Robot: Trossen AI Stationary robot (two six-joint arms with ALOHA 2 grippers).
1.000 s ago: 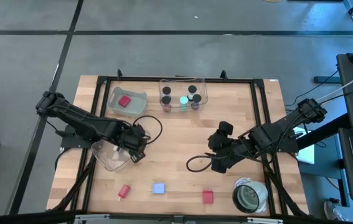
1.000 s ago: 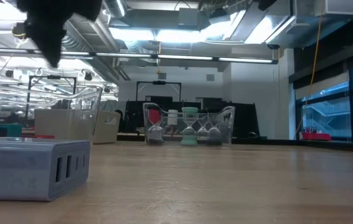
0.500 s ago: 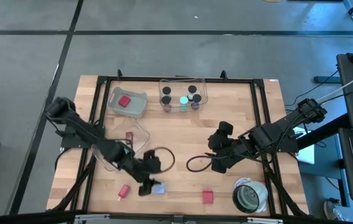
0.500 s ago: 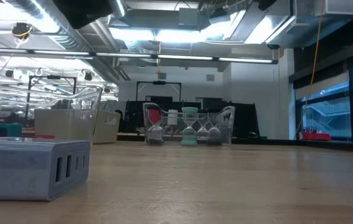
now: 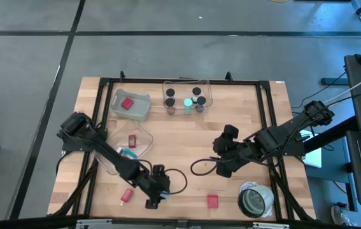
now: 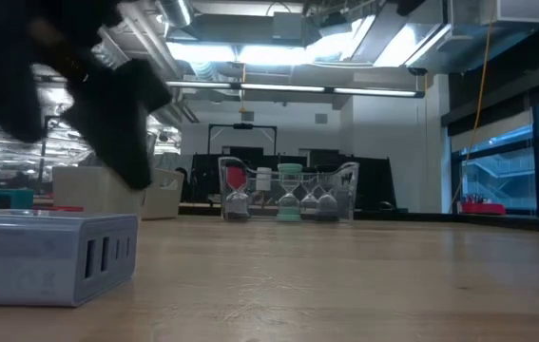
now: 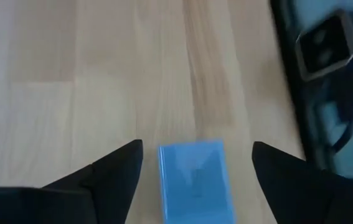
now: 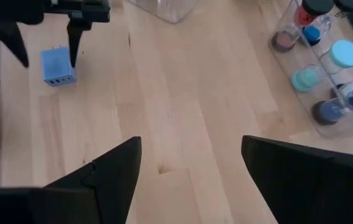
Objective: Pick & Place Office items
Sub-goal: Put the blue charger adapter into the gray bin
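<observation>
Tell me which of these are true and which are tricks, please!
1. The left gripper is open around the blue block. True.
2. The blue block is already inside a clear bin. False: it lies on the wooden table.
3. The right gripper holds a red block. False: it is open and empty.
4. A red block lies on the table near the grey-white roll. True.
</observation>
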